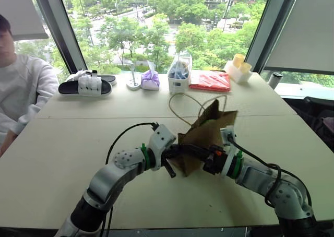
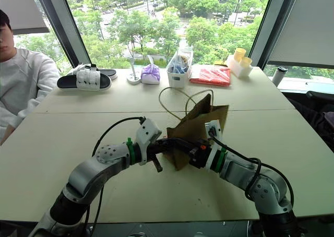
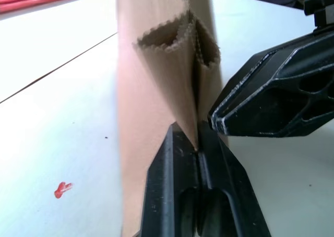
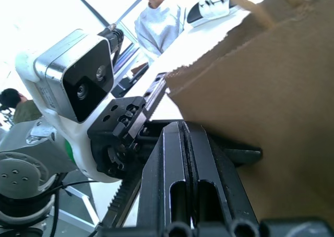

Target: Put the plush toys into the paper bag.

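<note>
I see both arms meeting over the near-middle of the table, with the paper bag pinched in the left gripper. Left gripper is clamped tight on the bag's zigzag top edge; the paper runs straight down into the closed fingers. Right gripper is also closed, fingers pressed together with nothing between them, beside the same bag. The two grippers sit just beside each other, nearly touching at the bag. The bag is lifted and tilted, crumpled, its mouth barely parted. Its two cord handles loop out toward the far side.

A small red mark sits on the tabletop near the left gripper.

Along the far edge by the window, going from its left end to its right end: a black sandal, a purple bundle, a clear bag of items, a flat red packet, a white tray with yellow cups. A person in a white sweatshirt sits at the left edge.

I can't make out the plush toys.
</note>
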